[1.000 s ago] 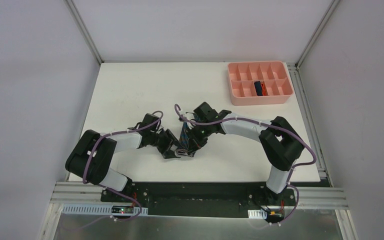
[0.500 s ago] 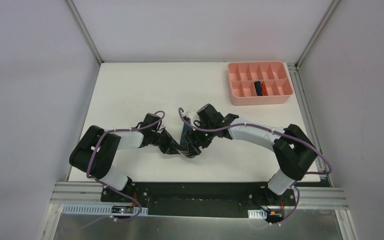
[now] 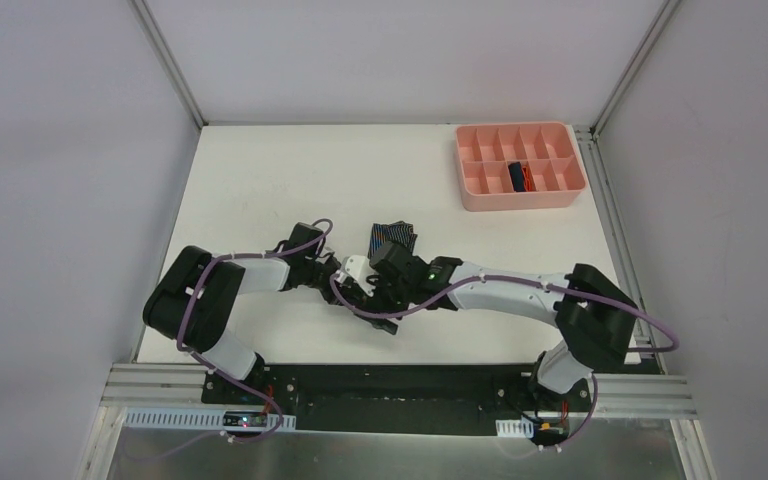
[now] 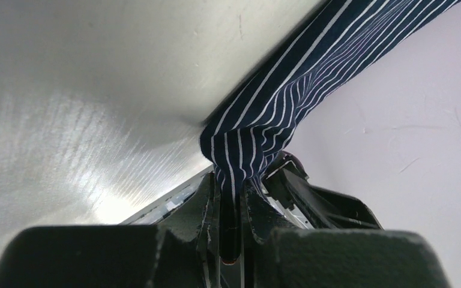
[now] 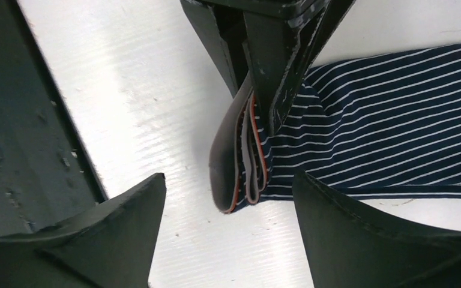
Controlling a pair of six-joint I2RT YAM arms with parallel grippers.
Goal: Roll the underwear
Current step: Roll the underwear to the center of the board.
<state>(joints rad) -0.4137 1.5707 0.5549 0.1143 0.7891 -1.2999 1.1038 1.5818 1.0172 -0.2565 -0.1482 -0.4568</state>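
Observation:
The dark blue striped underwear (image 3: 391, 238) lies stretched on the white table, one end bunched between the fingers of my left gripper (image 3: 347, 288). In the left wrist view that gripper (image 4: 232, 183) is shut on the striped cloth (image 4: 288, 102). My right gripper (image 5: 228, 207) stands open just in front of the left one, its fingers (image 5: 126, 231) wide on either side of the folded waistband end (image 5: 240, 177), touching nothing. From above, the right gripper (image 3: 374, 308) sits close to the left. A rolled navy and orange underwear (image 3: 518, 176) rests in the pink tray.
The pink compartment tray (image 3: 560, 195) stands at the far right of the table. Both arms meet near the table's middle front, with purple cables looping over them. Metal rails border the table on the right and at the near edge.
The left gripper has shut on the end of the striped underwear. The right gripper has opened and let go of the cloth. The cloth now lies stretched out behind them.

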